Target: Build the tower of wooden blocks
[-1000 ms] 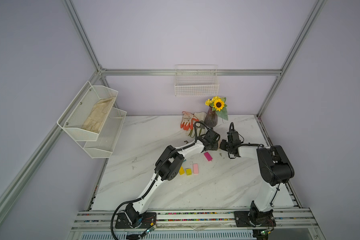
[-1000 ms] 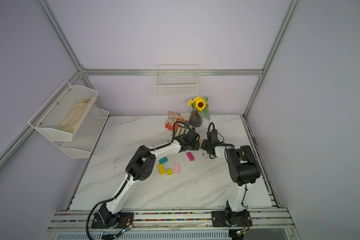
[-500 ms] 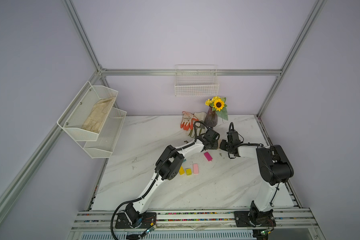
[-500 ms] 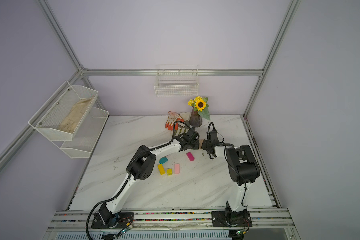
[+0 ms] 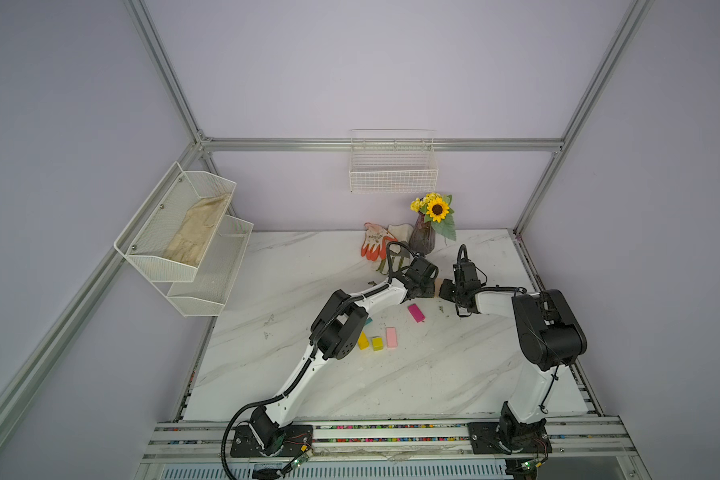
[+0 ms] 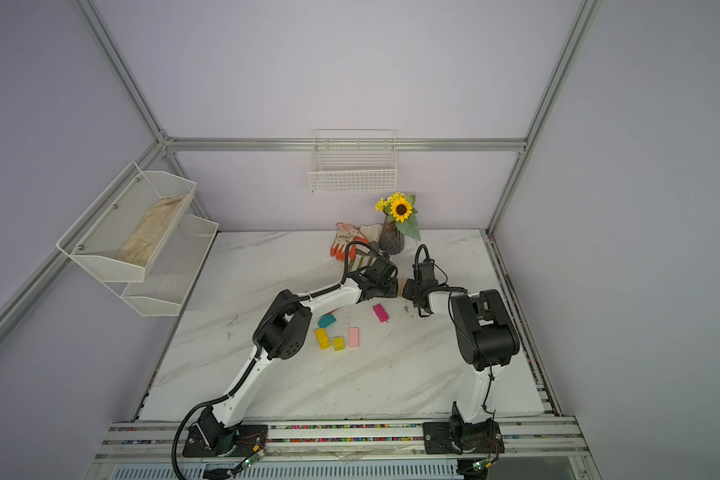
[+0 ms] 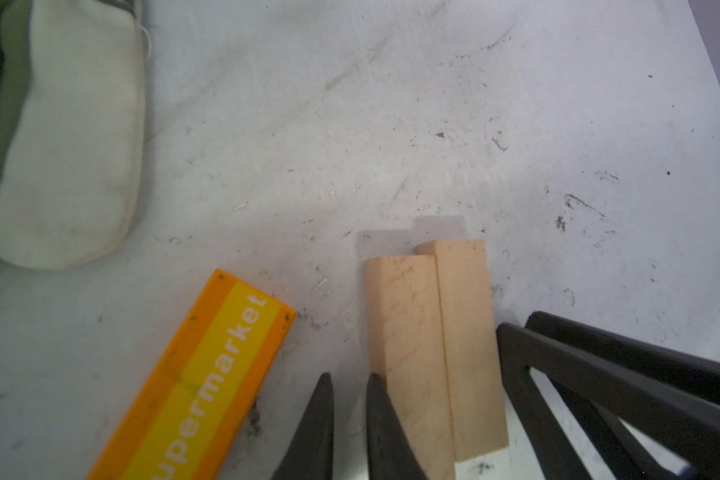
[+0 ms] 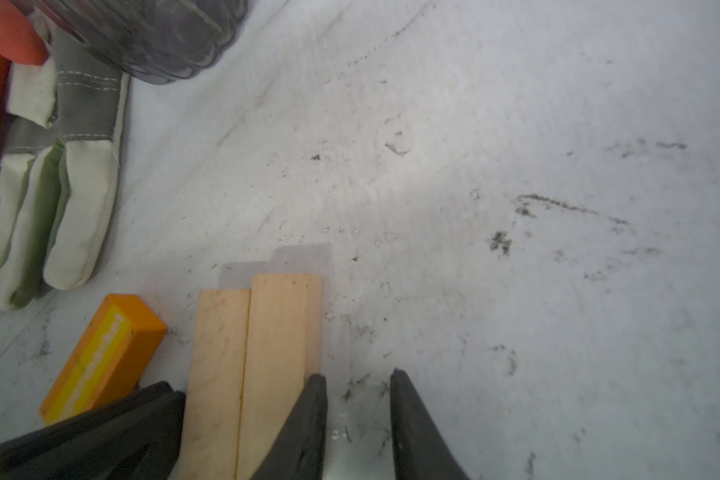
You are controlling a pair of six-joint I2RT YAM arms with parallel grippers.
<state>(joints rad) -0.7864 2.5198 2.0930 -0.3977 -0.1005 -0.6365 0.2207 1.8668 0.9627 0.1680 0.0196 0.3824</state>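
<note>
On the near side of the left gripper (image 7: 348, 376), near that arm's elbow, five wood blocks are lying loose and flat on the worktop (image 6: 350, 386): a teal pentagon block (image 6: 327, 320), a yellow bar (image 6: 322, 338), a yellow cube (image 6: 338, 343) and a pink bar (image 6: 353, 336), with a magenta bar (image 6: 380, 312) lying closest to the gripper. An orange bar (image 7: 208, 382) lettered "supermarket" is lying just beside the left gripper, on the side away from the right arm. The left gripper is clenched on nothing, and one finger is resting against the nearer of two tan bars (image 7: 408, 332). These bars are lying side by side, touching, between the two grippers. The right gripper (image 8: 356, 374) is standing released, with bare worktop showing between its jaws and one finger touching the far tan bar's side.

No block is sitting on another, so the tower seems barely begun. The grippers appear to be squaring the tan pair as a base, and all the stacking is waiting to be done.
</note>
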